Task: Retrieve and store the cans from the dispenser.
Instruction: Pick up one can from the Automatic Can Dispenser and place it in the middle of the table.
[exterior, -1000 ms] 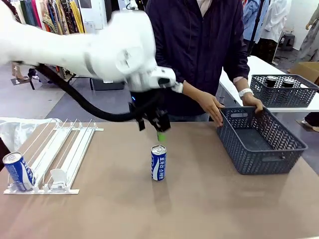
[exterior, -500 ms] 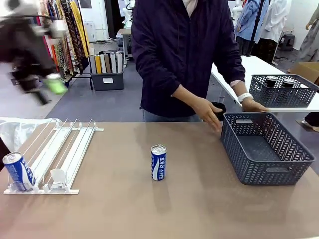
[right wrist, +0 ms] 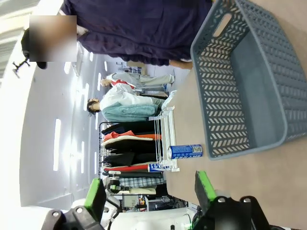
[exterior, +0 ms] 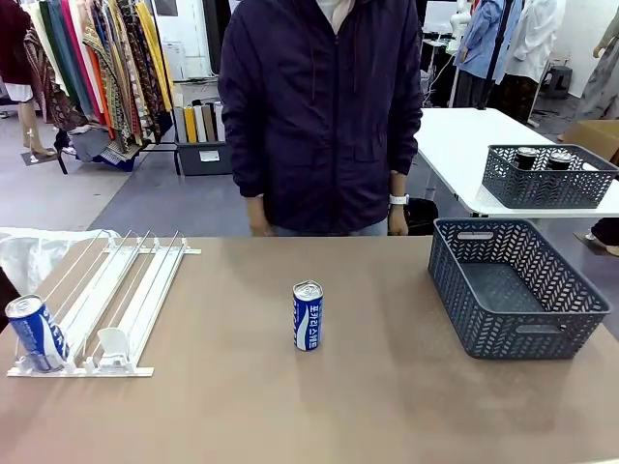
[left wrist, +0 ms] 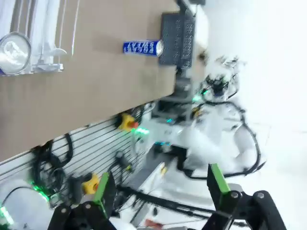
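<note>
A blue and white can is standing upright in the middle of the worktop, well apart from everything else. A second can of the same kind is sitting at the near end of the left-hand lane of the dispenser, which is lying at the left of the worktop. The dispenser's other lanes are looking empty. The grey mesh basket is resting at the right with nothing in it. The person is standing at the far edge, arms hanging down, touching nothing.

The left gripper is hanging well away from both cans, its jaws spread wide with nothing between the green pads. The right gripper is likewise spread and empty, looking past the basket towards the standing can.

By this layout the work is sitting between picks: one can is out of the rack but not stored, and one is waiting in it. The next move is calling for an arm to come down over a can with jaws open. That is most likely the right arm, taking the middle can by its body and carrying it over the basket wall. The left arm is looking better placed for the can in the dispenser.
</note>
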You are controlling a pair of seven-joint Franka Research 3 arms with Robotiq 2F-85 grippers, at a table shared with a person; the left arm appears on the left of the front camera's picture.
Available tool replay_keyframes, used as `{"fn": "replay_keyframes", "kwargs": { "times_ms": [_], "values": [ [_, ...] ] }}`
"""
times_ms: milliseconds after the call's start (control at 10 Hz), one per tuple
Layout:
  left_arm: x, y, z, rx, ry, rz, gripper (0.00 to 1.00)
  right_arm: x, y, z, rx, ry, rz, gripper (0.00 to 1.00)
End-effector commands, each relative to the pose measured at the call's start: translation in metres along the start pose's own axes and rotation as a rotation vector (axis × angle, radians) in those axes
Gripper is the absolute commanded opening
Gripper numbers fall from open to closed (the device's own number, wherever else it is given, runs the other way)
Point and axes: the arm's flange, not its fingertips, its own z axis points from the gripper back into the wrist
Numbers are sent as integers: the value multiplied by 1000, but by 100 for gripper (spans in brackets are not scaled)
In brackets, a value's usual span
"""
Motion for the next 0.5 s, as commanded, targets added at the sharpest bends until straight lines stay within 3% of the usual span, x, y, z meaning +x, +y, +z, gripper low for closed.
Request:
{"fn": "replay_keyframes", "kwargs": {
  "times_ms": [0, 400],
  "values": [
    [8, -28, -2, 92, 66, -52, 100, 0, 3, 0, 8, 1, -2, 100],
    [8, -28, -2, 92, 66, -52, 100, 0, 3, 0, 8, 1, -2, 100]
  ]
}}
